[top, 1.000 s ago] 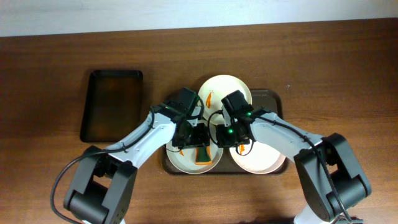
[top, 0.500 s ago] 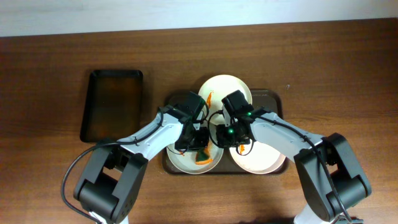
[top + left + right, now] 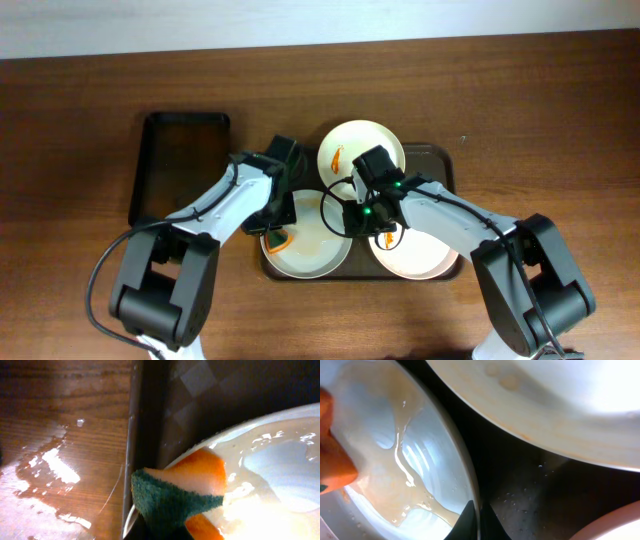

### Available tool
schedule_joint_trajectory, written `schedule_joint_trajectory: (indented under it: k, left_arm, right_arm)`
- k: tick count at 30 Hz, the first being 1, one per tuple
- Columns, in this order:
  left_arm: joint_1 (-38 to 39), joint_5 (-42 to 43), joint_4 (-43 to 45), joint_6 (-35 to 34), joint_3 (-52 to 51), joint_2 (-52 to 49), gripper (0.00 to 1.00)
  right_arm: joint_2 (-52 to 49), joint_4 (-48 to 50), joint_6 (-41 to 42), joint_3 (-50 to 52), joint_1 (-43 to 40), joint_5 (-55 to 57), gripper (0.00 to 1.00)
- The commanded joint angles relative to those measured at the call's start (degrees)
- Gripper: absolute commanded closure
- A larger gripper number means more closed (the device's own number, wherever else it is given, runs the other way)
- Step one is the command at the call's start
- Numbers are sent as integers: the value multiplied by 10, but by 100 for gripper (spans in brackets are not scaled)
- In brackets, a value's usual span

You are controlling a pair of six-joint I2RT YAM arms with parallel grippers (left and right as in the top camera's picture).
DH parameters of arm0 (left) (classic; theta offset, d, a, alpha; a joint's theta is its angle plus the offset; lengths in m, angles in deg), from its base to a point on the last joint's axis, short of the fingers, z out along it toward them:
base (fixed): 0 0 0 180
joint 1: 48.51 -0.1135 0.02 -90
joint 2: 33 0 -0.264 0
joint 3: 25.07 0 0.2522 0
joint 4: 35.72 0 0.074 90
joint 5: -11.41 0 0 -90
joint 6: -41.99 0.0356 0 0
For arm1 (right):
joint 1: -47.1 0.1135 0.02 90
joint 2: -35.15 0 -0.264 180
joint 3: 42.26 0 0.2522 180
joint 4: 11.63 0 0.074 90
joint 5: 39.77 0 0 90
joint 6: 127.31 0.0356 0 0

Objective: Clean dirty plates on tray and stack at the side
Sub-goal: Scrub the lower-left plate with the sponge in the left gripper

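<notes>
Three white plates sit on the dark brown tray (image 3: 445,160). The back plate (image 3: 365,145) carries an orange smear. The front left plate (image 3: 310,250) is wet with a thin brownish film, also seen in the right wrist view (image 3: 395,450). The front right plate (image 3: 420,255) has an orange smear too. My left gripper (image 3: 278,225) is shut on an orange and green sponge (image 3: 175,492) pressed at the front left plate's left rim (image 3: 260,425). My right gripper (image 3: 479,512) is shut on that plate's right rim, one finger on each side.
A smaller black tray (image 3: 180,170) stands on the wooden table left of the brown tray. The wood beside the brown tray's left rim (image 3: 142,435) is wet (image 3: 50,465). The plates lie close together, nearly touching.
My left gripper has dragged the sponge from the middle of the front left plate to its left rim. The right gripper has kept its hold on the plate's right rim.
</notes>
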Motion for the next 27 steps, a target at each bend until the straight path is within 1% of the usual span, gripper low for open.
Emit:
schedule_joint_trajectory:
  k: [1, 2, 4, 5, 8, 11, 14, 15, 17, 18, 19, 20, 22, 23, 24, 27]
  left_arm:
    - [-19, -57, -72, -3, 91, -10, 100]
    - [-18, -36, -86, 4, 115, -8, 100]
    - [-18, 63, -88, 71, 148, -6, 100]
    - [-18, 108, -87, 88, 150, -6, 100]
    - [-17, 181, -84, 88, 125, -9, 100]
    - [-6, 196, -53, 87, 70, -13, 100]
    - [5, 212, 5, 97, 5, -20, 100]
    - [5, 211, 12, 119, -9, -21, 100]
    - [3, 208, 14, 191, -23, -21, 100]
    - [3, 186, 15, 216, -25, -21, 100]
    - [3, 154, 19, 217, -28, -21, 100]
    - [3, 99, 26, 216, -34, -21, 100]
    - [3, 42, 50, 216, -52, -21, 100]
    - [3, -26, 70, 216, -74, -21, 100]
    - [3, -59, 77, 212, -83, -21, 100]
    - [3, -212, 76, 141, -97, -21, 100]
  right_arm:
    - [-3, -9, -1, 5, -6, 25, 96]
    - [-3, -8, -2, 5, -6, 25, 96]
    - [-3, -8, -1, 5, -6, 25, 96]
    - [-3, -8, -1, 5, -6, 25, 96]
    - [-3, -7, -1, 5, -6, 23, 96]
    - [-3, -7, -2, 5, -6, 21, 96]
    - [-3, -8, -2, 5, -6, 21, 96]
    - [-3, -8, -2, 5, -6, 21, 96]
    - [-3, -8, -2, 5, -6, 21, 96]
    - [-3, -7, -2, 5, -6, 21, 96]
    - [-3, -7, -2, 5, -6, 21, 96]
    - [-3, -7, -2, 5, -6, 21, 96]
    - [-3, -8, -2, 5, -6, 21, 96]
    - [-3, -8, -2, 5, -6, 21, 96]
    - [-3, -8, -2, 5, -6, 21, 96]
    - [-3, -7, -2, 5, -6, 21, 96]
